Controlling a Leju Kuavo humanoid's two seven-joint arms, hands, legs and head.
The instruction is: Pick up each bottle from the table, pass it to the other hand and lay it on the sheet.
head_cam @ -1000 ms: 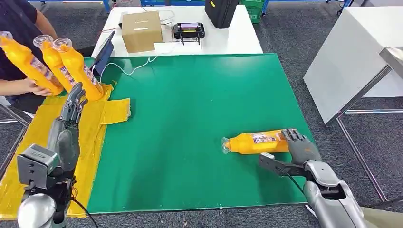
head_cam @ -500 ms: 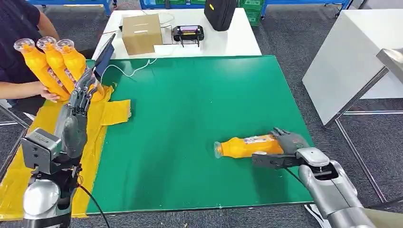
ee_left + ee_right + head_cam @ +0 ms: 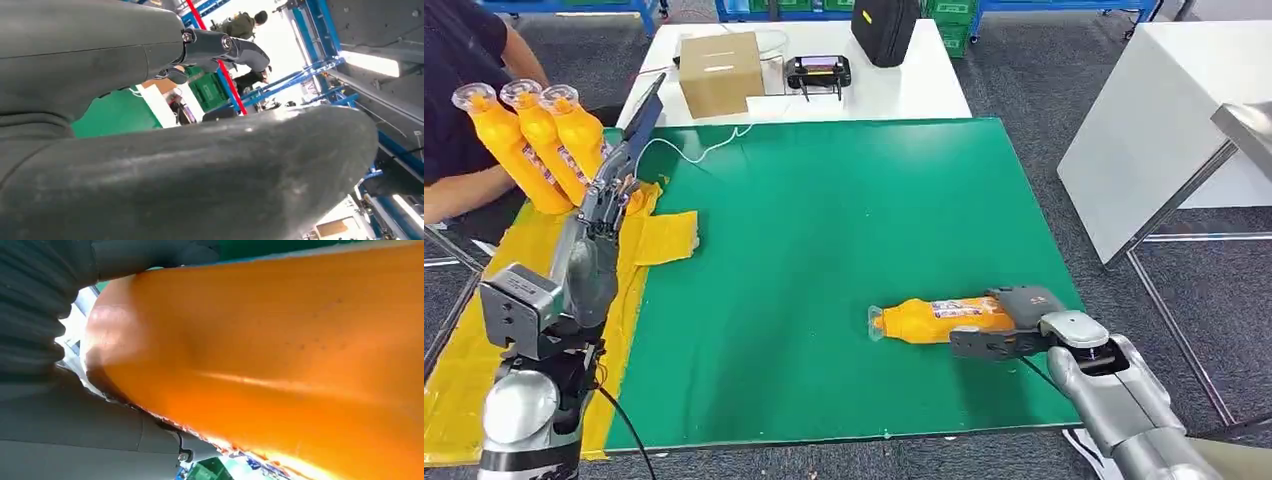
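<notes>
An orange bottle (image 3: pixel 934 320) lies on its side on the green mat (image 3: pixel 824 230), its clear cap pointing left. My right hand (image 3: pixel 1009 320) grips its base end, thumb below and fingers over the top; in the right wrist view the orange bottle (image 3: pixel 280 355) presses against the palm. My left hand (image 3: pixel 604 195) is raised over the yellow sheet (image 3: pixel 534 290) with fingers straight and nothing in it. In the left wrist view the left hand (image 3: pixel 210 47) holds nothing. Three more orange bottles (image 3: pixel 534 140) stand upright on the sheet at the far left.
A person's arm (image 3: pixel 464 190) reaches in at the left edge. Behind the mat a white table carries a cardboard box (image 3: pixel 721 72), a black controller (image 3: pixel 817 72) and a black bag (image 3: pixel 886 25). A tablet (image 3: pixel 642 125) leans near the sheet. Another white table (image 3: pixel 1164 120) stands right.
My right hand has closed around the bottle's base and drawn it slightly left and nearer. My left arm rose and moved forward. The person set the leftmost bottle more upright beside the other two.
</notes>
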